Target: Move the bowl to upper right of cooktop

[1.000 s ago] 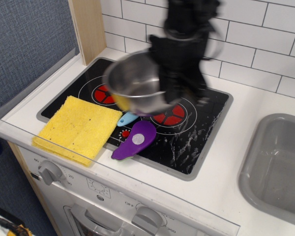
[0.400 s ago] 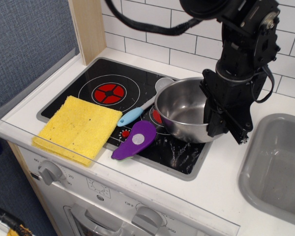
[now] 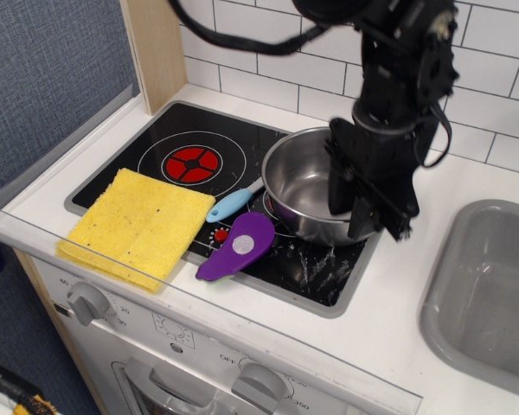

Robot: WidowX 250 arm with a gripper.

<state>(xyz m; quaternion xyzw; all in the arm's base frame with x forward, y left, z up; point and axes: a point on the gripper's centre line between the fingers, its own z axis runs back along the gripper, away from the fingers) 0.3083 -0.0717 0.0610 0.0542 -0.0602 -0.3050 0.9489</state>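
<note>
Gripping the right side of the bowl [image 3: 304,190], my pincer [image 3: 363,203] comes down from above, one black finger [image 3: 340,186] inside the rim and the other outside it, closed on the steel wall. My dark arm rises from there toward the top edge of the view, with a black cable looping off to the left.

My bowl is large, round and shiny, open side up and tipped slightly toward the left. It sits over the right half of the cooktop [image 3: 160,138], covering most of the right burner; I cannot tell whether its base touches the glass or hangs just above it.

Just left of the bowl a spoon with a light blue handle [image 3: 233,205] lies slanted on the glass, its far end hidden behind the bowl's rim. Below that, a purple toy eggplant [image 3: 239,246] with a pale round mark rests at the front edge of the cooktop. The left burner [image 3: 191,162] shows its red and white rings uncovered. A yellow sponge cloth [image 3: 137,225] overlaps the front left corner of the cooktop and the white counter [image 3: 389,298]. Whitish smears streak the glass in front of the bowl.

To the far right, a grey sink [image 3: 493,294] is set into the counter, well apart from the bowl. White tiles back the scene.
</note>
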